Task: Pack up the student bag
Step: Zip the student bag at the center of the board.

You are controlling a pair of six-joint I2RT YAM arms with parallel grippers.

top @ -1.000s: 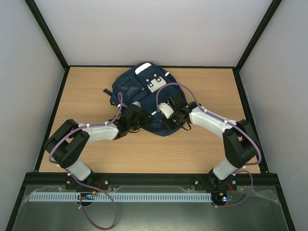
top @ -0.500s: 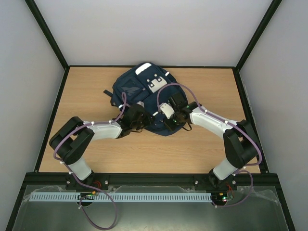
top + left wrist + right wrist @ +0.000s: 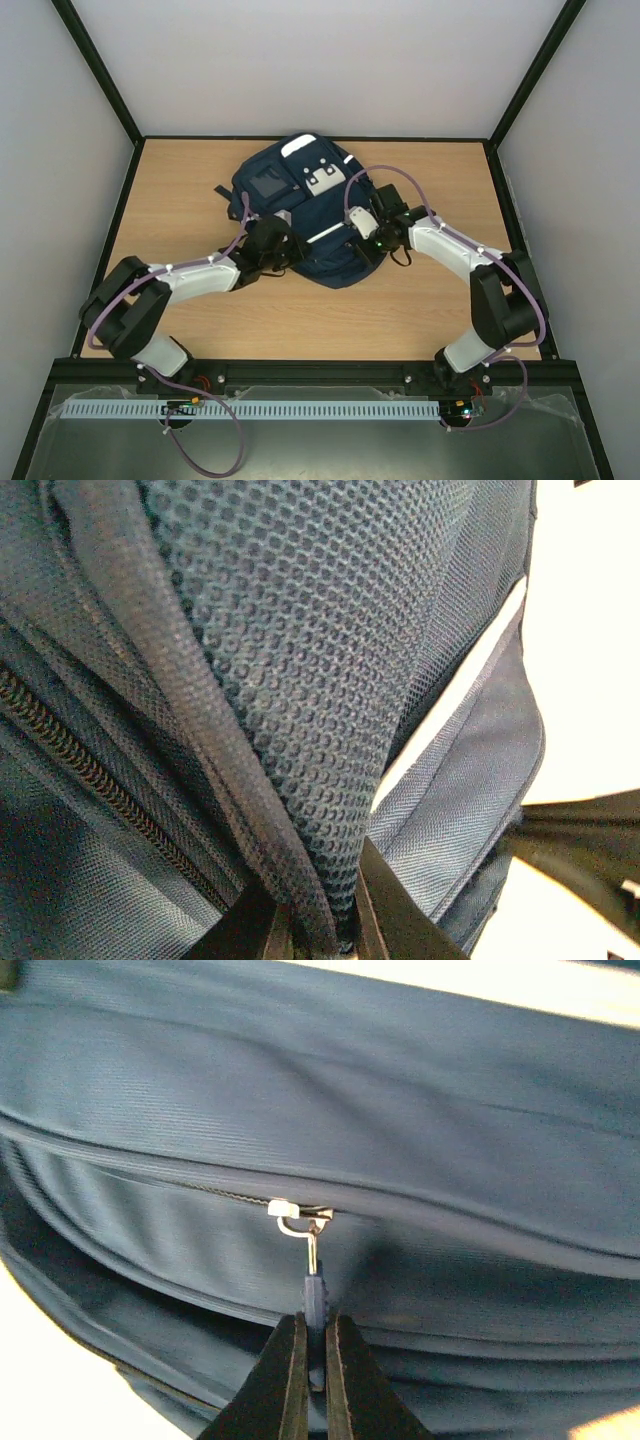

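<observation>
We have the bag (image 3: 300, 205) lying at the far middle of the surface (image 3: 170, 210), with both arms reaching in over its near half. Around it there is little: a dark strap (image 3: 222, 192) pokes out to the left, white patches (image 3: 322, 180) sit on its far part, and a purple cable (image 3: 385, 172) arches over its right side.

On the right wrist view, the right claw (image 3: 313, 1328) is clenched on the zip pull (image 3: 313, 1295), a blue tab hanging from the silver slider (image 3: 298, 1210). The pads pinch the tab's lower end, and blue fabric fills nearly everything behind. Left of the slider we see a thin line of zip; to its right the track is lost under a fold, so we cannot tell how much is done up.

Now the left wrist view: the left claw (image 3: 315, 925) is grasping a mesh fold (image 3: 300, 680), pinched between its dark fingers (image 3: 245, 930) at the bottom edge. A zip (image 3: 90, 770) runs down the left, and a white stripe (image 3: 455, 695) crosses the cloth on the right.

From above, the arms stand in the way. The wrists cover both grips, and the bag's near edge is partly hidden under them. We cannot see inside the bag from any view.
</observation>
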